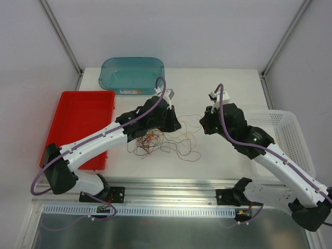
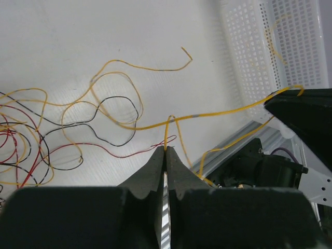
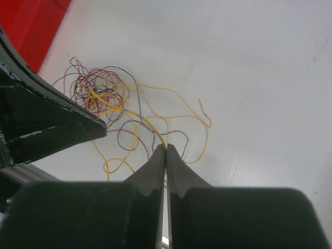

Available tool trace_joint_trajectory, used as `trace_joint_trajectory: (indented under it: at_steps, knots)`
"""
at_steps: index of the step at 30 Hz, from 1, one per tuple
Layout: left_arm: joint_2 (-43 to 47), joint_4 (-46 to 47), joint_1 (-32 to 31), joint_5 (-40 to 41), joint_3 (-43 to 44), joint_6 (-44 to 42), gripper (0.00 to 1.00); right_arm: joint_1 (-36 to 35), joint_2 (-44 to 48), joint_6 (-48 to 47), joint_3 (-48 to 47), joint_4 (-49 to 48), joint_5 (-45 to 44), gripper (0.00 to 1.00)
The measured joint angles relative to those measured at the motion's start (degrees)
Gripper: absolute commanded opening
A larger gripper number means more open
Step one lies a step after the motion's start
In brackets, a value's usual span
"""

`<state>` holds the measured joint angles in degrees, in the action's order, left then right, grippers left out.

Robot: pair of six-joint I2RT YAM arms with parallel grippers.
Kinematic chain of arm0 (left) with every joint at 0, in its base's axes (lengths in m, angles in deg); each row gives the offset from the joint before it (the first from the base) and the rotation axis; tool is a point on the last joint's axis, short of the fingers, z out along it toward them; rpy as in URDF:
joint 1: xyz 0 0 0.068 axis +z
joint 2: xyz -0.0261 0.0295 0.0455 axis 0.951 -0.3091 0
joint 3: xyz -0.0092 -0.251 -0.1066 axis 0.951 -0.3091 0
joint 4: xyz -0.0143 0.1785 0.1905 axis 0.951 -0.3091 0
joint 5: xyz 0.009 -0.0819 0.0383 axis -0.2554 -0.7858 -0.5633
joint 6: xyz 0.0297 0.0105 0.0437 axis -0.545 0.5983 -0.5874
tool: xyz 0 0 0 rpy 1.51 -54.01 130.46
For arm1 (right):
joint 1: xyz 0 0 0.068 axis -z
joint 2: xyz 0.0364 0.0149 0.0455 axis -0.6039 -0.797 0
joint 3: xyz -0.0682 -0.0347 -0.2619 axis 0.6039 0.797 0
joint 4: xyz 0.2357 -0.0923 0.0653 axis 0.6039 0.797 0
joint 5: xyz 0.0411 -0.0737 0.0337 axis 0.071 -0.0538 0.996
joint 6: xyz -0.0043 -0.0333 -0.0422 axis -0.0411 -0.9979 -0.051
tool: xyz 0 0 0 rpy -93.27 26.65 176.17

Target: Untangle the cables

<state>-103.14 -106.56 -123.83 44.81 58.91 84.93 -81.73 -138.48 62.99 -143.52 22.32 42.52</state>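
Since the left hand (image 2: 166,150) and right hand (image 3: 166,149) each clamp the same thin yellow-orange wire (image 2: 218,112), advise parting them slowly, easing it from the red-and-black wire tangle (image 3: 91,88).

From above and behind the arms (image 1: 104,137) we saw the whole surface (image 1: 223,88). The wrist views sat close behind the left gripper (image 2: 166,150) and right gripper (image 3: 166,148) — both looked down at the cables (image 3: 97,87), from opposite sides.

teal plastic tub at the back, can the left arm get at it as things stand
Probably yes: only bare white table lies between the left claw and the teal plastic tub, but that claw is shut on a thin yellow wire.
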Motion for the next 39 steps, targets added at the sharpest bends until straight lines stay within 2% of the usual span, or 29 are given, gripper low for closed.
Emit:
trace_joint_trajectory:
  at_steps: [5,9,16,18,20,21,24,29,32,39]
  knots:
    - [3.63,0.11,0.00,4.50,-4.15,-2.29,0.00,0.15,1.53,-3.41,0.00,2.99,-6.78,0.01]
    - [8.33,0.11,0.02,9.18,-7.06,-5.73,0.00,1.05,3.08,-5.68,0.00,4.46,-8.52,0.01]
    - [14.49,0.24,0.00,15.23,-8.61,-17.64,0.02,1.29,4.24,-8.87,0.00,5.46,-8.87,0.01]
    - [15.72,0.48,0.00,15.28,-8.92,-20.79,0.15,1.60,4.33,-9.16,-0.04,5.60,-8.85,0.01]
    - [16.96,0.66,0.00,14.99,-9.84,-22.99,0.25,2.21,4.31,-9.53,-0.70,6.51,-9.09,0.01]
    - [17.68,0.66,0.00,14.86,-10.45,-23.41,0.34,2.60,4.28,-9.84,-1.46,7.30,-9.38,0.01]
    - [19.58,0.70,0.00,13.79,-12.39,-23.89,0.41,3.78,4.24,-10.82,-4.57,8.87,-10.21,0.01]
    - [23.32,0.46,0.02,12.22,-16.04,-23.32,0.66,6.49,3.63,-12.92,-11.50,10.08,-13.00,0.01]
    - [26.08,0.20,0.07,11.87,-18.01,-22.80,0.75,8.94,3.23,-14.25,-14.51,11.02,-15.28,0.01]
    - [31.15,-1.86,0.68,11.72,-21.99,-21.38,0.87,16.61,3.06,-16.57,-17.31,13.27,-17.49,0.01]
